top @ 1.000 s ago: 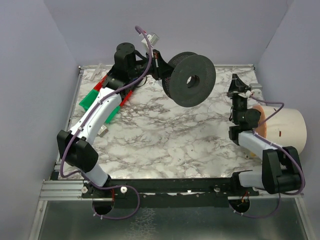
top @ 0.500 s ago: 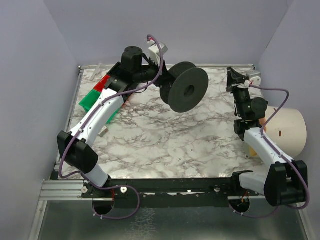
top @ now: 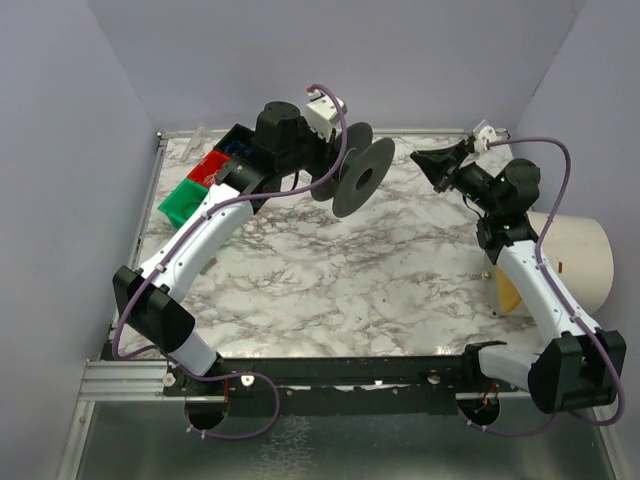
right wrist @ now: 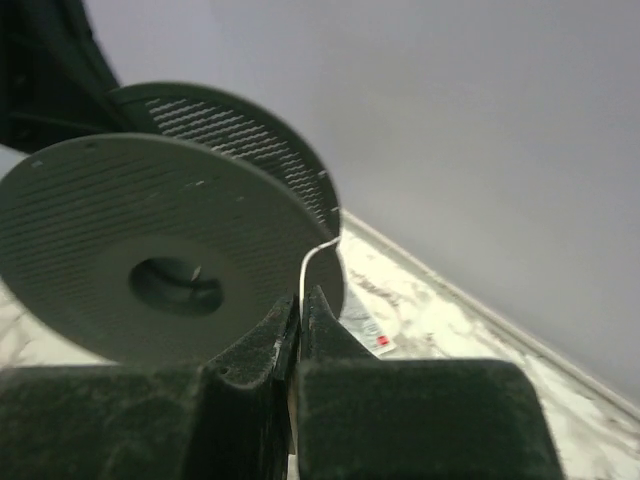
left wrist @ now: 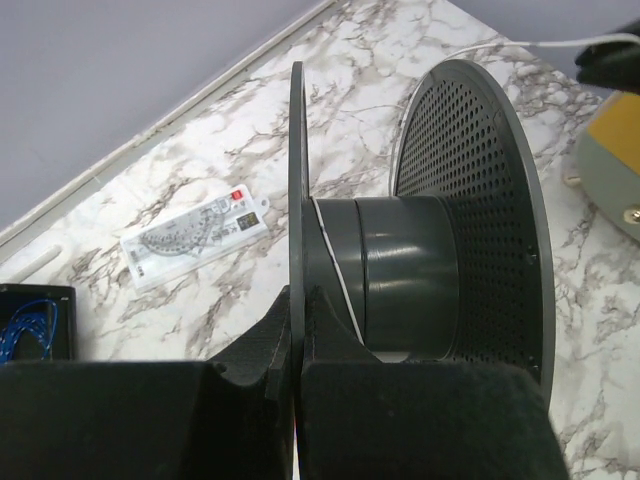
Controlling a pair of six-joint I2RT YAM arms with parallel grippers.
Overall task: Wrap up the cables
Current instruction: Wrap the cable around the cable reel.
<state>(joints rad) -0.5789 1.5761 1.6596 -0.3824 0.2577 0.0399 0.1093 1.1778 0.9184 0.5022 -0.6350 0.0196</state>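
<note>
Spool (top: 358, 178) hangs clear of the marble table (top: 330, 280) below it. It is turned at a slant to the top camera, with its centre hole facing near-right. Both flanges are dark and perforated. The hub between them is grey and mostly bare.

The left gripper (left wrist: 297, 335) comes at the spool from the left. Its fingers are shut flat on the rim of one flange, whose edge runs straight up from between them in the wrist view.

The cable (right wrist: 301, 270) is a thin pale strand. One turn crosses the hub slantwise just beside the gripped flange. A free length arcs past the edge of the other flange and runs off to the right of the spool.

The right gripper (right wrist: 298, 305) sits to the right of the spool, apart from it and pointed back at it. Its fingers are closed to a sliver, with the strand pinched between the tips. From there the strand rises and bends over toward the spool's rim.

On the table beyond the spool lies a clear protractor (left wrist: 195, 235) with a red label. Left of the spool stand a black box (top: 238, 140) with something blue coiled inside, a red bin (top: 212, 168) and a green bin (top: 183, 200). Well to the right of the spool, past the right arm, a cream cylinder (top: 580, 255) lies on its side.
</note>
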